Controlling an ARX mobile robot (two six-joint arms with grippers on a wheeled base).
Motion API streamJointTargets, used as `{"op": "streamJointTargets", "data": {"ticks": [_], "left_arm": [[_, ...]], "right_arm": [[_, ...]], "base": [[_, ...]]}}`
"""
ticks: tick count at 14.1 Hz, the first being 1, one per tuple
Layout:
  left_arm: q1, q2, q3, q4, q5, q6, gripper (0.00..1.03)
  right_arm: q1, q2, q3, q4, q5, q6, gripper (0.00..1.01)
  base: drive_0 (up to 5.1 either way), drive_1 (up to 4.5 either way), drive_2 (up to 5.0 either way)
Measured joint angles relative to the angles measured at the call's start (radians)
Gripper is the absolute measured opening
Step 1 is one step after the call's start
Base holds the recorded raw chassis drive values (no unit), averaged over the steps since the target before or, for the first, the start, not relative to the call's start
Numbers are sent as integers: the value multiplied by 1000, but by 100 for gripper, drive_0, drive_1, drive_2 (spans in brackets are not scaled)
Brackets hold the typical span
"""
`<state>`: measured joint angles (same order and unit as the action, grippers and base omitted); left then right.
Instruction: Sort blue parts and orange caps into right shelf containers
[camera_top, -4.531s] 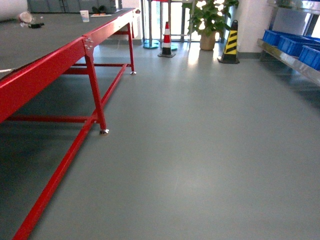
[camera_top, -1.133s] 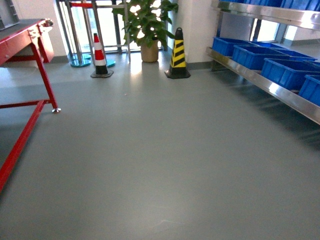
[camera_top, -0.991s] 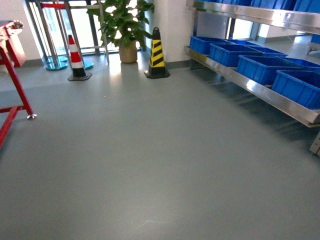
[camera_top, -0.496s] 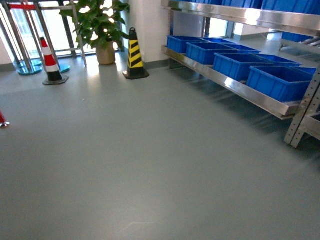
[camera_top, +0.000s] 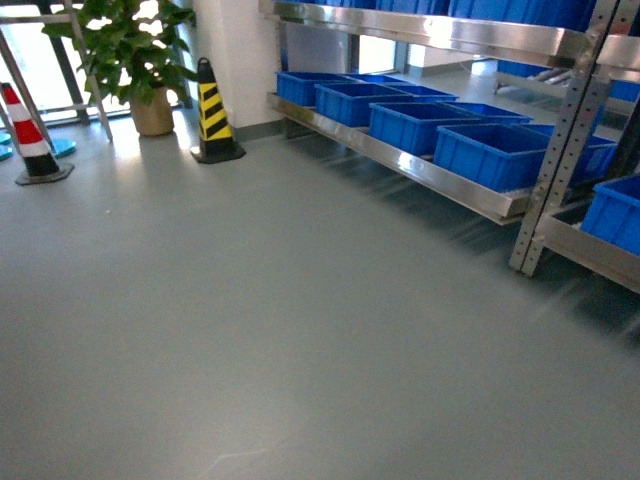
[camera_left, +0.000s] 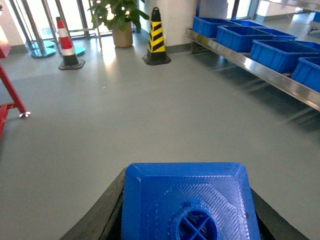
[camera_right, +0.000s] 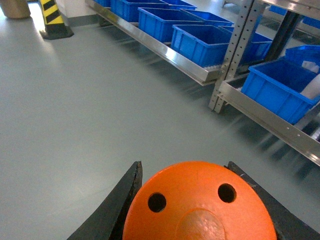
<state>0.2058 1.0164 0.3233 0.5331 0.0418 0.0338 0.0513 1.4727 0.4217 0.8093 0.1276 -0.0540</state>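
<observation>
The head view has swung right, losing the red table, while the left end effector (camera_left: 187, 220) pinches a blue part (camera_left: 187, 200) and the right end effector (camera_right: 192, 210) an orange cap (camera_right: 197, 205), blue crates (camera_top: 490, 150) shelved ahead.

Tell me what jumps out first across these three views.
The row of large blue ribbed plastic crates on the steel shelf at the head view's right. Each wrist view shows its load at the bottom: a bright-blue boxy plastic block in the left end effector, an orange cylinder cap with holes in the right end effector.
</observation>
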Motion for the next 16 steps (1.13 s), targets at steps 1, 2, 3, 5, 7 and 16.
{"op": "streamJointTargets", "data": {"ticks": [1, 2, 3, 5, 7, 16], "left_arm": [[0, 0, 0, 0, 0, 0, 45], [0, 0, 0, 0, 3, 0, 45], [0, 0, 0, 0, 2, 0, 45], [1, 0, 0, 0, -1, 0, 45], [0, 0, 0, 0, 2, 0, 45], [0, 0, 0, 0, 1, 0, 45]], "right_arm": [[0, 0, 0, 0, 0, 0, 43], [0, 0, 0, -1, 0, 0, 43], [0, 0, 0, 0, 0, 0, 43], [0, 0, 0, 0, 0, 0, 43], [0, 0, 0, 0, 0, 0, 43], [0, 0, 0, 0, 0, 0, 43]], "base": [[-158, -158, -158], [-158, -158, -158], [-168, -168, -168], [-172, -172, -172], [-156, -156, -156], [-158, -158, -158]]}}
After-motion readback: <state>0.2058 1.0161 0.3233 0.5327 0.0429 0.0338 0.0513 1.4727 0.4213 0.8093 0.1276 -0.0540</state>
